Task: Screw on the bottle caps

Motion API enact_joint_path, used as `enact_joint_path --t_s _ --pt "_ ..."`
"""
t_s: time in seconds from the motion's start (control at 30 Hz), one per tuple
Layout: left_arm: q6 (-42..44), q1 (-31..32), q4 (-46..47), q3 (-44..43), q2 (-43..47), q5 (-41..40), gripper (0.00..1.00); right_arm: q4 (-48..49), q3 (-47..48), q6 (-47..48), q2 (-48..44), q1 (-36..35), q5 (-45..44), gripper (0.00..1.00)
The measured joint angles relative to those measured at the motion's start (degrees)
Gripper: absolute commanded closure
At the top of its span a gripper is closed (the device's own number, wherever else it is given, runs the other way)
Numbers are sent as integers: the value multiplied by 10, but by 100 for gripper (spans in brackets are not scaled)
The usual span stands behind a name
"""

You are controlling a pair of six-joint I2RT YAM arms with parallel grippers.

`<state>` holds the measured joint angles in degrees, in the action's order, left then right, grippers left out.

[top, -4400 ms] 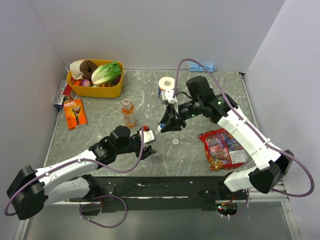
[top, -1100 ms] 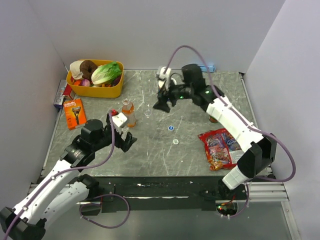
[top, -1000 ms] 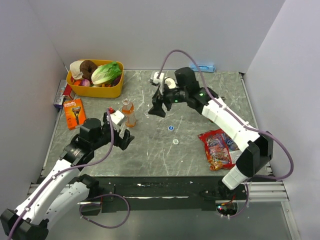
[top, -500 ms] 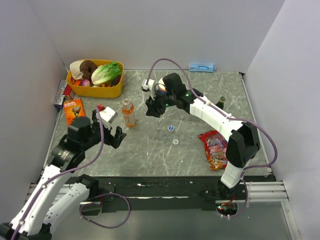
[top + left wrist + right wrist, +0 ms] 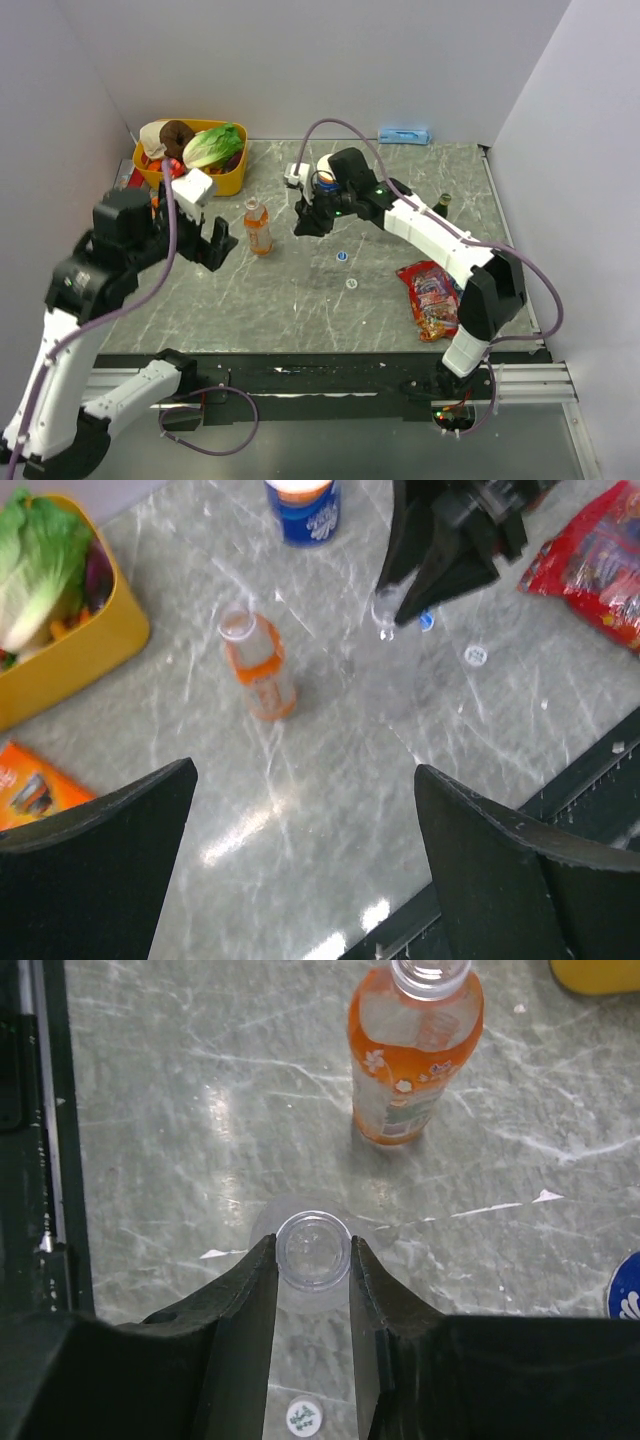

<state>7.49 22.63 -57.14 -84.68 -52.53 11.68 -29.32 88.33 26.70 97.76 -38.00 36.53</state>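
orange drink bottle (image 5: 415,1060), colourless small bottle (image 5: 313,1250), grey veined table (image 5: 300,300)

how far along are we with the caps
Nothing capped yet: the tall orange drink bottle stands open. In hand: the right gripper clasps a small clear plastic bottle. To do: a blue round plastic cap and a pale one lie loose; left gripper open, empty.

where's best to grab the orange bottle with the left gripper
Round the labelled middle of the orange bottle, coming in from the left side. It stands upright and uncapped, so a side grip keeps it steady and leaves the neck clear.
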Motion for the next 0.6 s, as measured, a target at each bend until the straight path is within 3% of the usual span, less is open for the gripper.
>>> enact_joint_path --t_s 0.27,0.6 --pt "-34 -65 141 346 227 134 4 -70 -7 -8 -108 -2 36 100" --pt "-38 -53 350 509 242 304 4 -175 120 -12 -172 -4 65 100"
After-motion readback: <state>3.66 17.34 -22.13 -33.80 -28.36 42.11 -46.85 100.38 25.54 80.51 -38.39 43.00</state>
